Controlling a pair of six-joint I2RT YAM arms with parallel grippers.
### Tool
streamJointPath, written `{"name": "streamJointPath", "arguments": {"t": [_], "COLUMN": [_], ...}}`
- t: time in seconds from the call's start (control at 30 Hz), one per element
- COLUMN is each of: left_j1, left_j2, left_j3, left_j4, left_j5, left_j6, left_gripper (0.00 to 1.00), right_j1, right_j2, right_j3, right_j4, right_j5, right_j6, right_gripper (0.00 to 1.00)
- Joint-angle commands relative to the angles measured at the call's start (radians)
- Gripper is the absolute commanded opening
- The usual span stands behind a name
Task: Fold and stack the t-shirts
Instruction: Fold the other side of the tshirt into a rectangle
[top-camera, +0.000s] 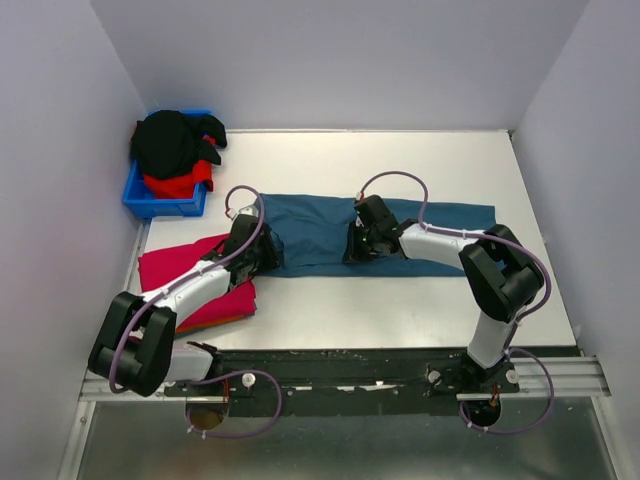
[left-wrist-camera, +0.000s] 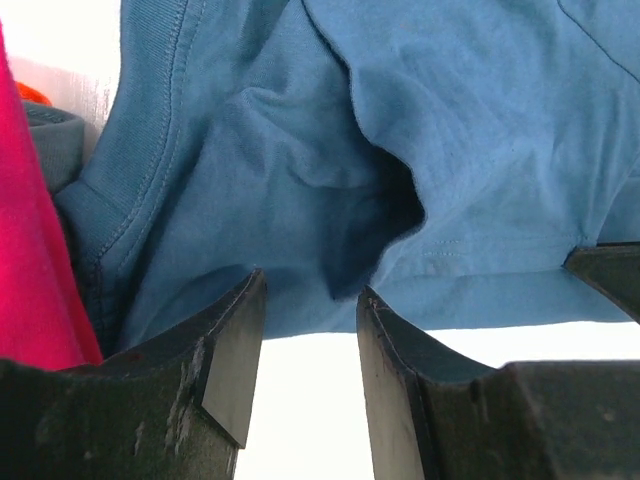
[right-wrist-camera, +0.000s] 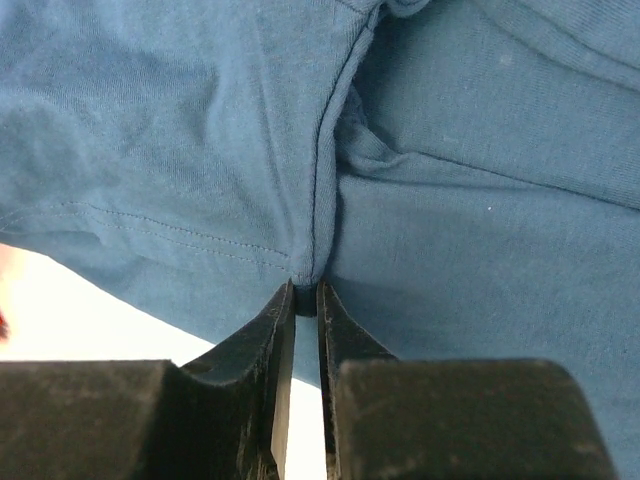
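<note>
Your right gripper (right-wrist-camera: 306, 295) pinches the teal t-shirt (top-camera: 310, 235), lying nine-to-three; your left gripper (left-wrist-camera: 310, 287), open, faces its hem at six.

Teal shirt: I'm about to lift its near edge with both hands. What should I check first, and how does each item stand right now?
1. Right hand gripping the teal shirt: ok, closed on a fold at the near edge.
2. Left hand gripping: not ok, jaws open, cloth not pinched.
3. Pink shirt out of the left hand's bite: cannot tell, it lies right beside one finger.
4. Cloth flat by the left hand: not ok, bunched in a deep wrinkle.
5. Blue bin out of the way: ok, at the far left corner, apart from the teal shirt.
</note>
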Motion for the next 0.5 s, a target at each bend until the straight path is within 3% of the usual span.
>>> {"name": "streamJointPath", "arguments": {"t": [0.0,0.2,0.47], "left_j1": [-0.008,-0.025,-0.034], "left_j2": [0.049,0.107,0.144], "left_j3": [0.026,0.055,0.075], "left_j4": [0.058,0.084,0.095], "left_j5": [0.005,0.038,0.093], "left_j6": [0.002,0.007,0.002], "left_gripper": [0.5,0.48,0.45], "right_j1": [-0.001,-0.001,-0.001], "right_j2": [-0.017,-0.028,-0.02], "right_j3": [-0.019,-0.03,-0.025], "right_j4": [0.033,0.043,0.044], "right_j5": [-0.004,0.004,-0.002], "right_j6": [0.0,0.0,0.0], "right_gripper": [0.21,0.1,0.06]}}
